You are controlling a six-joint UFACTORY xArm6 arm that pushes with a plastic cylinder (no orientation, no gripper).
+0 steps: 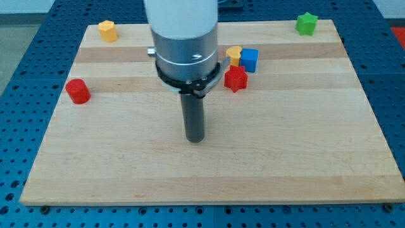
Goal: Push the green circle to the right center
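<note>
Nearest the view's bottom: front edge of the pale wooden plank tabletop (pixel 209 183), bare across its near half, resting on a blue perforated base plate (pixel 12 190) visible around all sides. Base plate cut off by the frame at every edge.

Mid-board: straight dark rod ending in my tip (pixel 195 140), set down on the wood slightly left of centre, right up against the green circle just behind it. Tool is a plain rod, with nothing to open or close and nothing held. Above the rod, a grey metal collar (pixel 188 60) and a white cylindrical arm body (pixel 180 19), upright, cut off by the view's top. Arm body hides a strip of the board's far centre; contents behind it cannot be told.

Farther back, at the view's left: red cylinder-like block (pixel 78 91) near the left edge, well apart from my tip. To the view's right of the collar: cluster of three blocks, a red star-shaped block (pixel 235 79) in front, a blue cube (pixel 249 60) and a yellow round-topped block (pixel 234 54) just behind, all close together; contact between them hard to confirm.

Far edge: yellow-orange faceted block (pixel 108 30) at the top left corner; green star-shaped block (pixel 307 23) at the top right corner. Green circle almost wholly hidden behind the rod, a thin green edge showing; the other green block is this star-shaped one, far from my tip.
</note>
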